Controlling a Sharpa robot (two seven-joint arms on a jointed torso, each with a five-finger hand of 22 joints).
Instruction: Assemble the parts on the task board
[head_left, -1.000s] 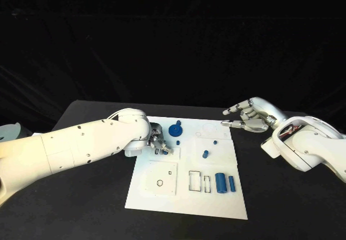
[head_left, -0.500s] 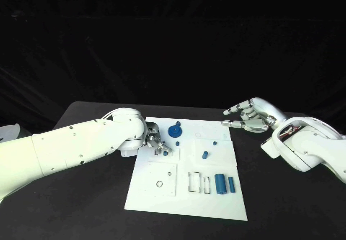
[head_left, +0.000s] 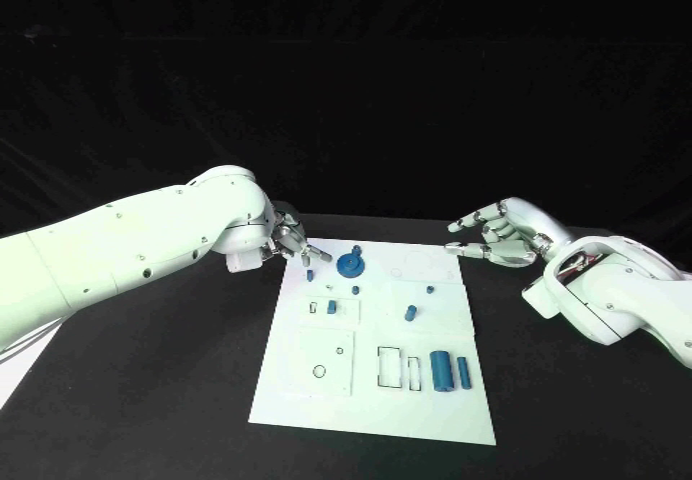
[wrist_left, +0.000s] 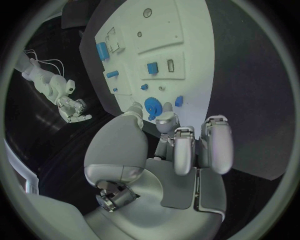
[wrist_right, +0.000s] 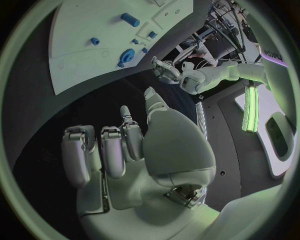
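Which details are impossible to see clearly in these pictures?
- Head view: whether the left hand holds the small part below its fingertips; too small.
- Left wrist view: its fingers cover the task board edge.
- Head view: outlines on the board are too small to read.

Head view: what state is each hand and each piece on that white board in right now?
Left hand: lifted off the board's far left corner, holding nothing.
Right hand: raised beyond the board's far right corner, fingers curled, holding nothing.
Task board: flat on the table.
Blue gear: seated on the board's far part.
Two blue cylinders: lying side by side on the board.
Small blue block: sitting in a recess.
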